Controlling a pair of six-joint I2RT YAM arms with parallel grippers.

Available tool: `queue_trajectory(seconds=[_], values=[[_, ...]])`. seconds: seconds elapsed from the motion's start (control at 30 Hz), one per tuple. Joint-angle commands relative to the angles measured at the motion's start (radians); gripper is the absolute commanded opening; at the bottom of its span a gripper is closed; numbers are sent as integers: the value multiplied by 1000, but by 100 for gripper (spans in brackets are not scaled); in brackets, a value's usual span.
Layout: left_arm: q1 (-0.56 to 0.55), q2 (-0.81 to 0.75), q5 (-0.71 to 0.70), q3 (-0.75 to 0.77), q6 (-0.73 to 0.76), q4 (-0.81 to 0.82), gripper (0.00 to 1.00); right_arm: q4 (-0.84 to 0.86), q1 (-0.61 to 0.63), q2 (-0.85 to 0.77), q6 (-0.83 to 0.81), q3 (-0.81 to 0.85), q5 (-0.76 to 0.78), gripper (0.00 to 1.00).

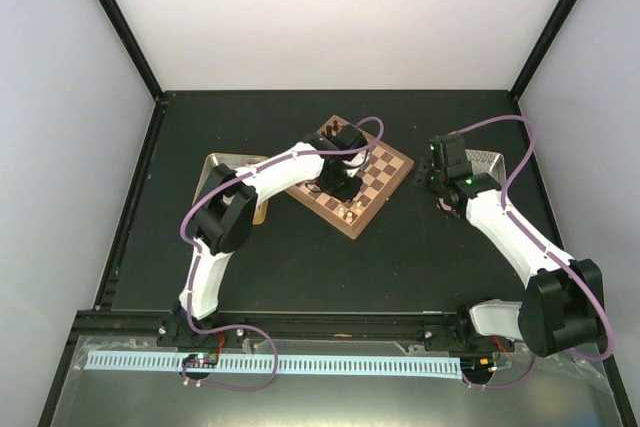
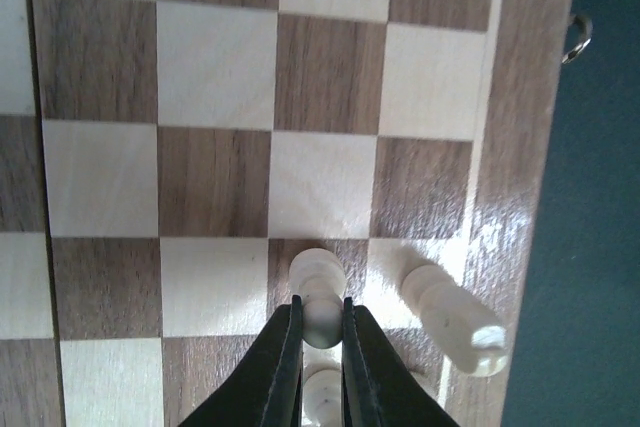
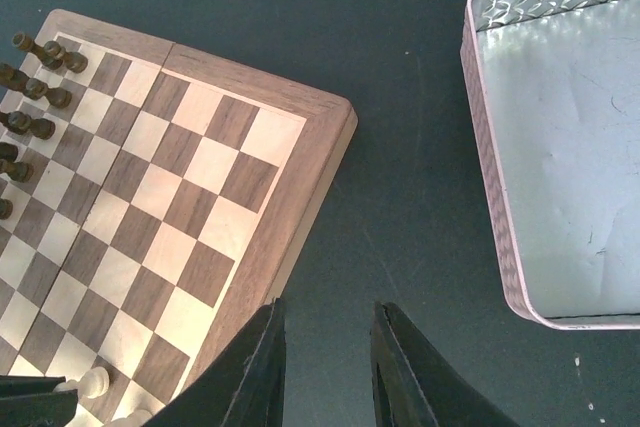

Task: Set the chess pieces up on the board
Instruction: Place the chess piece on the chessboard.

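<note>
The checkered board [image 1: 385,175] lies turned at the table's middle. My left gripper [image 2: 321,329] hovers over it near its front corner, shut on a pale cream pawn [image 2: 320,292] that stands on a dark square. Another cream piece [image 2: 453,307] stands beside it near the rim, and a third [image 2: 322,392] shows under the fingers. My right gripper [image 3: 325,332] is open and empty above the dark table, just right of the board [image 3: 200,177]. Dark pieces [image 3: 35,82] line the board's far left edge; cream pieces [image 3: 93,381] stand at its near corner.
A silver metal tray [image 3: 560,157] sits to the right of the board, with nothing visible in it. A tan tray [image 1: 215,165] lies left of the board, partly under the left arm. The black table ends at white walls.
</note>
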Motion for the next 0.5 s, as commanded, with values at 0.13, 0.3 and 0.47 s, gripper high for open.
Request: queue_trajectory(seconds=[0.13,0.3,0.47], values=[[-6,-7,-16,-34,22,-28,8,0,2,8,-1,-7,3,26],[-6,4,-15,6,24,-38,20,-4,3,19,4,0,-5,29],[-5,-5,1,44,24,-64,32,-12,2,21,4,16,-2,33]])
